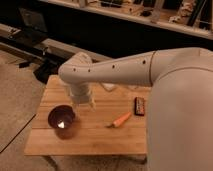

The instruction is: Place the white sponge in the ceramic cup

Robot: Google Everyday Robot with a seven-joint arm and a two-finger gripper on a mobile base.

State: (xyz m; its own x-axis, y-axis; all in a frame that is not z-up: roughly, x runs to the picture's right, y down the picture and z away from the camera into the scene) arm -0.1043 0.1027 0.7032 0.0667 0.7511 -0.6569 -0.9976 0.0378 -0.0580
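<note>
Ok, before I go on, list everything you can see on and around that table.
table: one, light wood, centre of view.
ceramic cup: one, dark, left part of the table.
white sponge: one, apparently the white patch inside the cup.
carrot: one, orange, lying right of the cup.
bar: one, dark, beyond the carrot, towards the right edge.
arm: one, white, reaching in from the right.
gripper: one, pale, open, just up and right of the cup.

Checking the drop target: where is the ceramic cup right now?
In the camera view, the ceramic cup stands on the wooden table's left part, just lower-left of the open gripper above the table; the carrot lies further right.
</note>
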